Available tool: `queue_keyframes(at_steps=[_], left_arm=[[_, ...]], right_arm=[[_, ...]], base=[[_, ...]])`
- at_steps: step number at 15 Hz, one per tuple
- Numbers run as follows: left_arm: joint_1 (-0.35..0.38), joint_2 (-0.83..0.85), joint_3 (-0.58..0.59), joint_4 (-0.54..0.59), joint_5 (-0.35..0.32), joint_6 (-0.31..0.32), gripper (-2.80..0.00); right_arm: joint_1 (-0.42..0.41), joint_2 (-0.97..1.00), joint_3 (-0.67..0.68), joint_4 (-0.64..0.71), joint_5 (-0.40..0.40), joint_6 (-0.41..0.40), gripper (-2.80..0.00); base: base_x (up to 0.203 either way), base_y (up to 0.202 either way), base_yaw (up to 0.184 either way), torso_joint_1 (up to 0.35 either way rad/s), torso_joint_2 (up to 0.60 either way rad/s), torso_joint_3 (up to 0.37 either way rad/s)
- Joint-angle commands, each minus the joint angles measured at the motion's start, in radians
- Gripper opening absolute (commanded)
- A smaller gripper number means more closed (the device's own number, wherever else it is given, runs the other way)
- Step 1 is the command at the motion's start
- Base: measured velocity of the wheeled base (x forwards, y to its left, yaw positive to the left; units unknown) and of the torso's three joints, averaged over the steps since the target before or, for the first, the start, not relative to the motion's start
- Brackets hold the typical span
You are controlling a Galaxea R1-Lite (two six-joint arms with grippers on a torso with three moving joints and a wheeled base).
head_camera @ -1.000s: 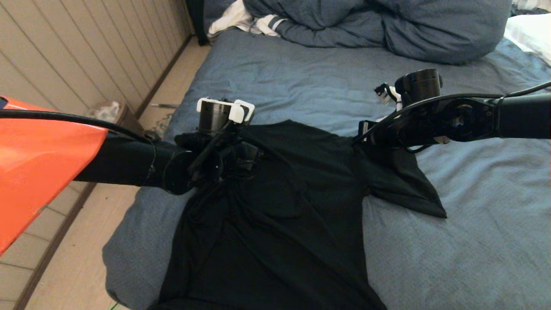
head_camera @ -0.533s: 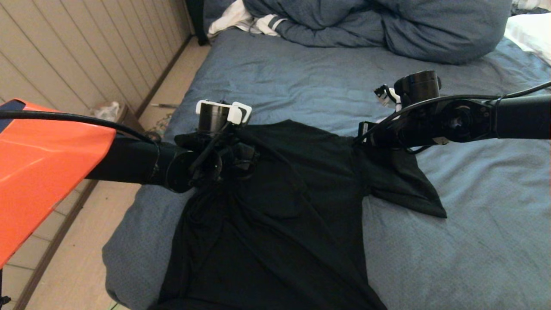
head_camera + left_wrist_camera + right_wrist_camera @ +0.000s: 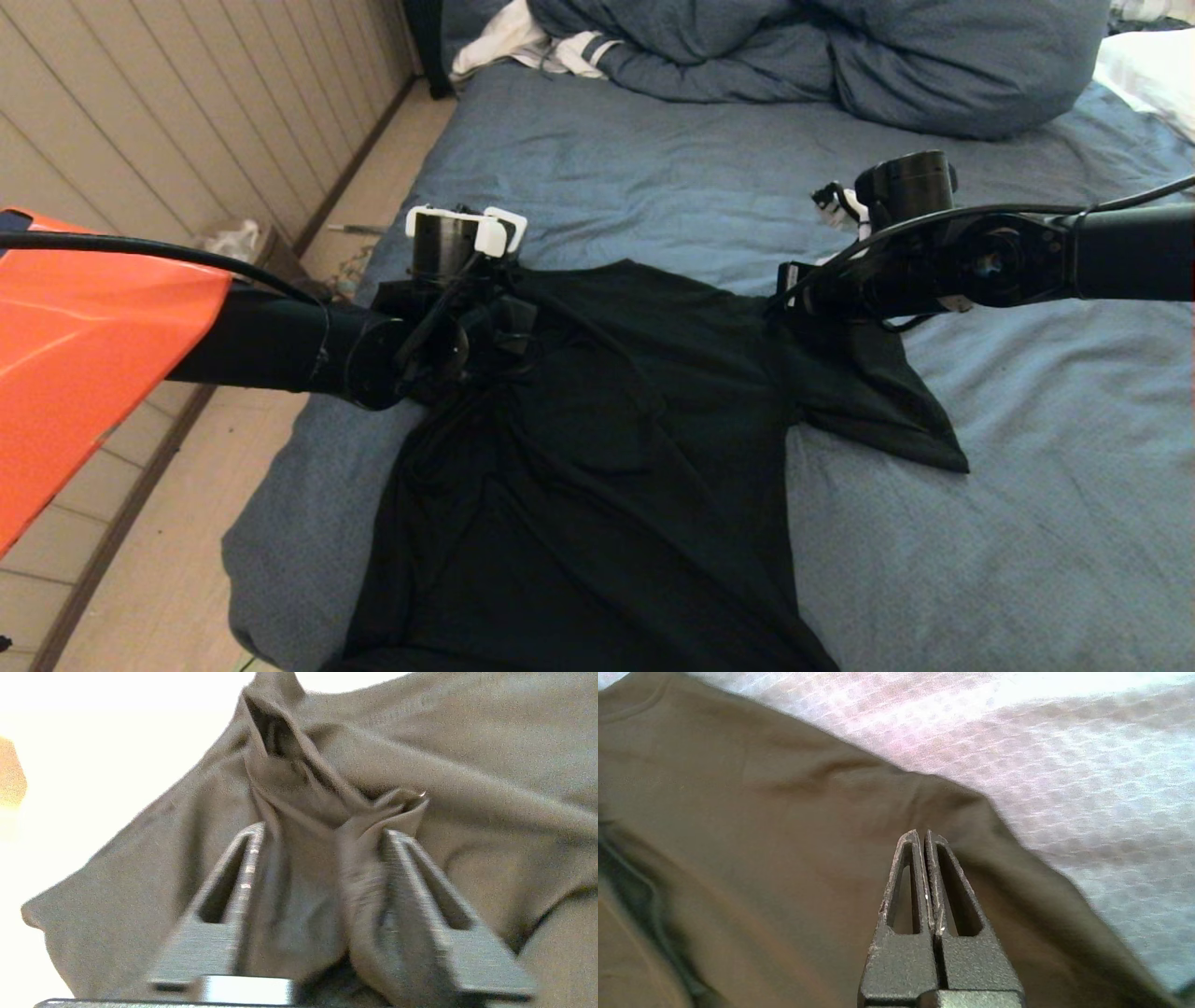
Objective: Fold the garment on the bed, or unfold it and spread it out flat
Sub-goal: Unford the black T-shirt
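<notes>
Black garment (image 3: pixel 597 448) on the bed (image 3: pixel 980 523)

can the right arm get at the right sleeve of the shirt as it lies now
Probably yes. The right tool, shut, hovers over the shirt by that shoulder, and the sleeve lies spread on the bed just beside it, uncovered.

open sheet (image 3: pixel 653 168) ahead, duvet (image 3: pixel 840 56) blocking beyond

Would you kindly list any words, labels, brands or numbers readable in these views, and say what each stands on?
None can be read.
The garment lies plain black side up on the bed: no print or lettering shows.
The left gripper and right gripper bear no markings.
The white striped clothing beside the duvet shows stripes only, no text.
</notes>
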Motion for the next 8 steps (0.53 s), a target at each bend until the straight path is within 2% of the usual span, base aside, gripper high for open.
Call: queue_keyframes(at_steps=[1, 8], left_arm=[[0.000, -0.010, 0.005, -0.021, 0.002, 0.002, -2.80], [0.034, -0.110, 0.056, -0.029, 0.004, -0.005, -2.80]], right_arm=[[0.001, 0.000, 0.001, 0.001, 0.002, 0.001, -2.80], [0.000, -0.003, 0.002, 0.001, 0.002, 0.001, -2.80]], base=[[0.000, 0.000, 0.000, 0.000, 0.00, 0.000], [0.000, 0.000, 0.000, 0.000, 0.00, 0.000]])
